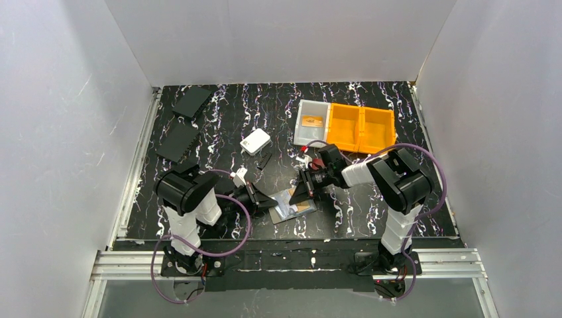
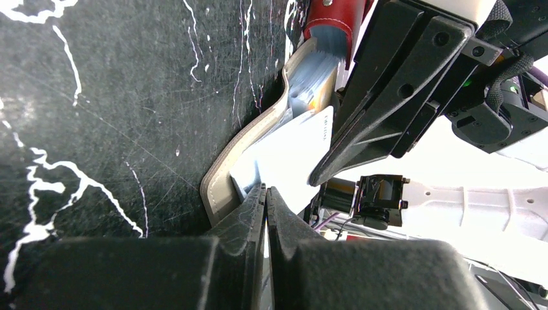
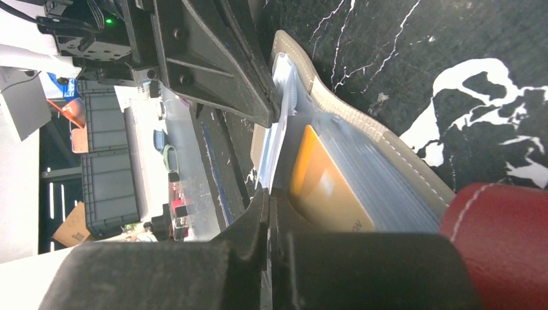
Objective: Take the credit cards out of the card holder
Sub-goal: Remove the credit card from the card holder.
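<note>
1. Arm bases sit nearest the overhead lens. Beyond them, the left gripper point(image 1: 268, 202) and right gripper point(image 1: 298, 197) converge on the holder point(image 1: 293, 208), which lies open on the table point(image 1: 219, 119) between them.
2. Left fingers point(image 2: 249, 216) fill the left wrist foreground, pressed together. Their tips meet the corner of a pale card point(image 2: 291, 155) jutting from the holder's taupe edge. Whether they actually pinch it cannot be told. The right gripper's tip bears on the same card, with a red wallet point(image 2: 329, 19) beyond.
3. Right fingers point(image 3: 252, 229) are likewise closed, tips at the pale edge, with no grip confirmed. An orange card point(image 3: 323, 194) sits in a clear pocket. The cards look light, stiff and slick, and the holder looks soft and apt to slide. Pinching a card's exposed short edge while the other arm pins the leather flap seems best.
</note>
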Robot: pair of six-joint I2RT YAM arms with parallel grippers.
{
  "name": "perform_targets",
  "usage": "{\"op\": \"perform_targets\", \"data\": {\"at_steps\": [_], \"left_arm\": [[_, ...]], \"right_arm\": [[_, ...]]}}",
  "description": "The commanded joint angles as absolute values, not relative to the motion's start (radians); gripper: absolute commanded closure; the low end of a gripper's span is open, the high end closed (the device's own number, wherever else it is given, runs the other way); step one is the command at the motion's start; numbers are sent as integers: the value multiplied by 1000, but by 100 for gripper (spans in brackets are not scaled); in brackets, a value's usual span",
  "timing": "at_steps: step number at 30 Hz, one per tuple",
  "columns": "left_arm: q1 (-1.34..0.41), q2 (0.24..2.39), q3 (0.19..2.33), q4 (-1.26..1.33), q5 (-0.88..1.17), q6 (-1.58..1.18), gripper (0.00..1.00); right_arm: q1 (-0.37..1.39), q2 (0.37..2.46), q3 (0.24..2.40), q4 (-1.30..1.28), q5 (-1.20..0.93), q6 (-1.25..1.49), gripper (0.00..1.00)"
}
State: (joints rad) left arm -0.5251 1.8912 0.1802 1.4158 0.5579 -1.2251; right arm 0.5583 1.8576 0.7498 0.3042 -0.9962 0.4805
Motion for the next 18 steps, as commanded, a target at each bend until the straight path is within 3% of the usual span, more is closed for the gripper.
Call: {"op": "perform_targets", "data": {"at_steps": [1,18], "left_arm": [[-516,1927,160,1349,538,-1196,99],[-474,1943,140,1376,547,-1197,99]], "right_arm": [[541,1839,746,243,-890,399,99],[453,1703,734,137,-856,289,99]]}}
